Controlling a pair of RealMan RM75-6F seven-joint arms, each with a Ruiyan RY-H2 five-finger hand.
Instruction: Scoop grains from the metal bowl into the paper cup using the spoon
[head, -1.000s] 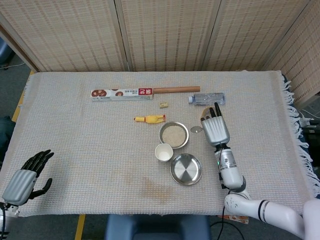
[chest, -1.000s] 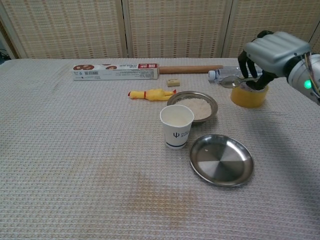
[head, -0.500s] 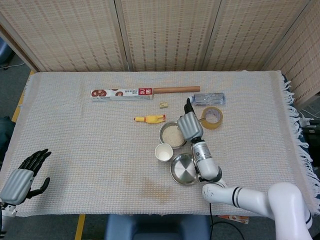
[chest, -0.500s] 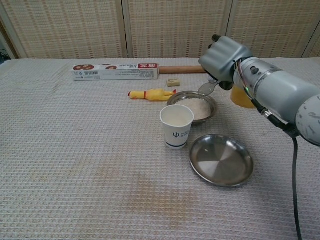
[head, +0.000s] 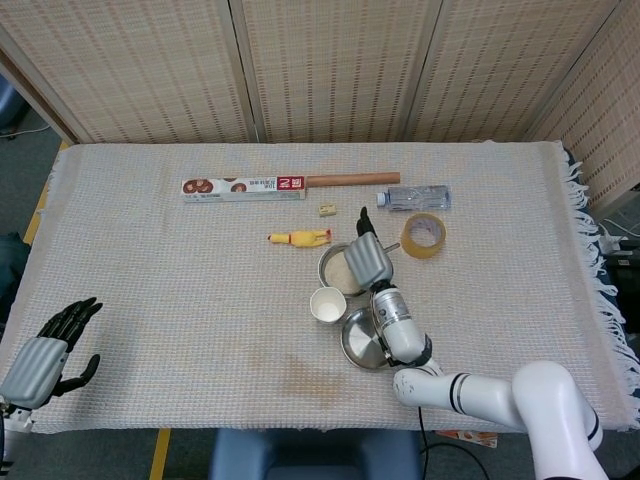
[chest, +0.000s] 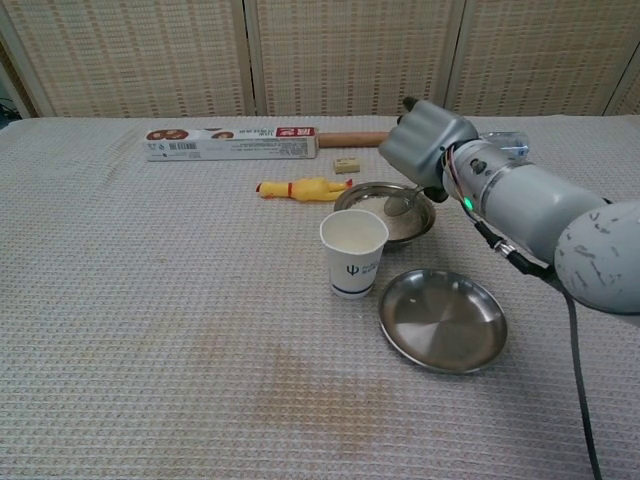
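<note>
Metal spoon (chest: 398, 205) in right robot hand (chest: 423, 147), over bowl (chest: 356, 196)

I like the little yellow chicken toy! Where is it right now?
The yellow chicken toy lies on the table mat near the middle, just left of the metal bowl of grains and in front of the long box.

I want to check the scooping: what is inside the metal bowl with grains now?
The metal bowl holds pale grains and the spoon, held by the right hand. The hand covers the spoon's handle and the bowl's far side.
</note>
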